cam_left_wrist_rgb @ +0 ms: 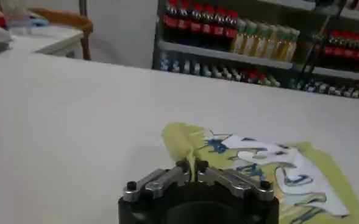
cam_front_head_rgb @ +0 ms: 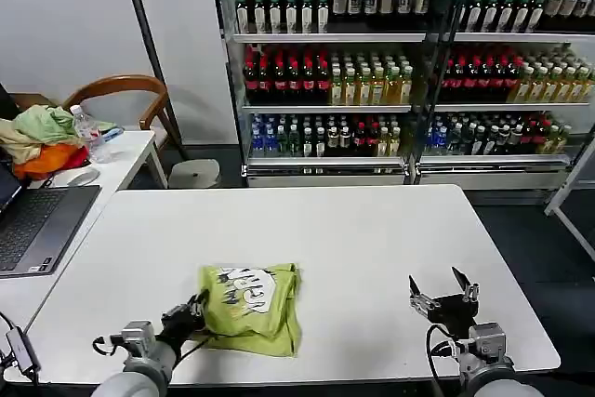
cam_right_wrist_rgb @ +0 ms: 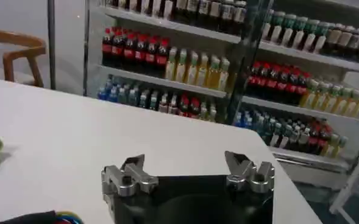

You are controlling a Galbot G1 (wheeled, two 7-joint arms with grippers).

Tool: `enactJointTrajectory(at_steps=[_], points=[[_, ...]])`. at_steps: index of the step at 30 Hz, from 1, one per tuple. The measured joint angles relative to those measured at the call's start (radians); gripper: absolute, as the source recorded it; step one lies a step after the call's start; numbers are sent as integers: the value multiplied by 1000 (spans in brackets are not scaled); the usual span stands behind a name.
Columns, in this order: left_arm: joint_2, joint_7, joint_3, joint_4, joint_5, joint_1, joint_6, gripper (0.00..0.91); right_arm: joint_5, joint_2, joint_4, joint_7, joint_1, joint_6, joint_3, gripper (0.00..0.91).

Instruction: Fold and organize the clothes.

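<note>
T-shirt: the lime yellow-green T-shirt [cam_front_head_rgb: 251, 308] lies folded into a compact, roughly square bundle on the near half of the white table [cam_front_head_rgb: 372, 230], left of centre and close to the front edge, with its dark-and-white print facing up.

Key relation: the bundle sits just ahead of and to the right of the left gripper [cam_front_head_rgb: 192, 309], which meets it at its near-left edge; the right gripper [cam_front_head_rgb: 444, 290] stands well apart from it, off to the right. The left arm is clearly the nearer one.

Long axis: judged from the head view, the bundle runs slightly longer from front to back than across, with its lower edge skewed a little toward the right.

Left gripper: in the left wrist view its fingertips [cam_left_wrist_rgb: 190, 165] are pinched together on a raised fold of yellow cloth at the shirt's edge.

Right gripper: parked over bare table near the front right, its two fingers spread wide and holding nothing.

Material: soft, thin cotton, limp and wrinkled; layers stack unevenly and the edges curl, so it will likely drag and unfold if pulled by one point.

Surface: the tabletop is smooth, matte and flat, so the cloth should slide easily on it.

Surroundings: a laptop [cam_front_head_rgb: 33, 225] rests on a side table at left.
</note>
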Motion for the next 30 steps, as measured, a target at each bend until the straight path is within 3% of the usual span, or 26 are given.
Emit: enactJointTrajectory(at_steps=[19,25,30], points=[[163,45,-538,-54,-172,127,113,40,3,6,-31,-5,35,38,-30,907],[91,88,-486,-156,-90,111,96,40,0,-2,-15,-5,9,38,-8,907],[-25,143,-285,-172,94,90,50,40,1,-9,0,-5,-16,39,20,907]])
